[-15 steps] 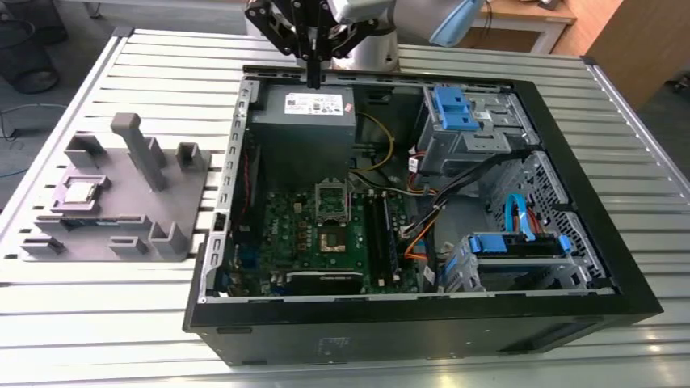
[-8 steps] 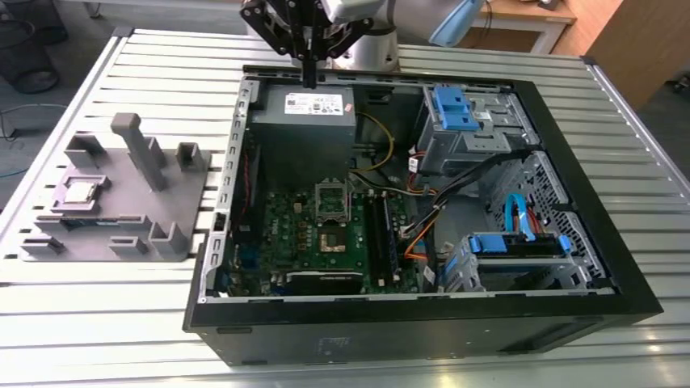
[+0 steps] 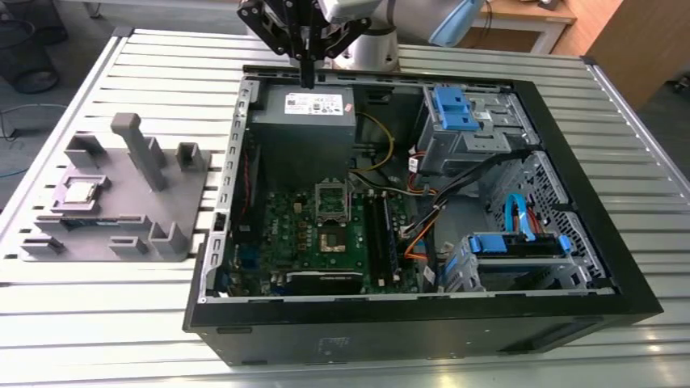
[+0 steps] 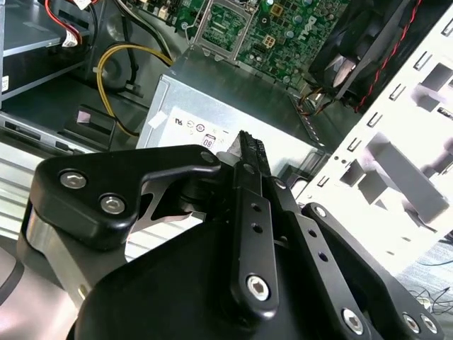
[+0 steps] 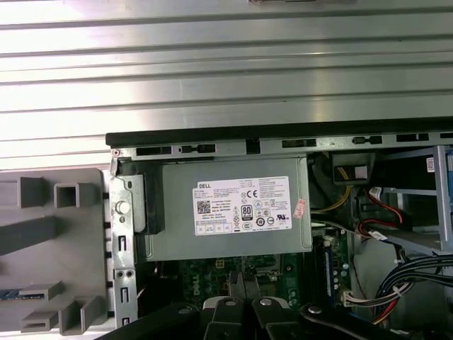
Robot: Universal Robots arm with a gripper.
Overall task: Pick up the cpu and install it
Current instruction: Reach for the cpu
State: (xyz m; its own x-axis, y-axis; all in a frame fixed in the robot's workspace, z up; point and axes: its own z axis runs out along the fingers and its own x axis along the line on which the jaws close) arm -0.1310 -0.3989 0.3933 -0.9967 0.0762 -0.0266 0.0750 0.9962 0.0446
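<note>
So basically nothing's done yet: the cpu (image 3: 84, 192) sits on the gray fixture (image 3: 189, 192) out at 9 o'clock in the exterior view, well apart from the open case (image 3: 431, 323), and the socket (image 3: 329, 240) on the green motherboard (image 3: 286, 230) looks bare, so picking up, carrying and seating are all left, I'd say. The gripper (image 3: 309, 79) hangs up at 12 o'clock over the power supply (image 3: 307, 105), jaws pinched together as far as I can tell, nothing in them. The exterior view gives you cpu and socket in one shot. The first wrist view adds the power supply's labelled top, and the second wrist view gets the black finger linkage close up with the socket frame (image 4: 223, 21) beyond it.
</note>
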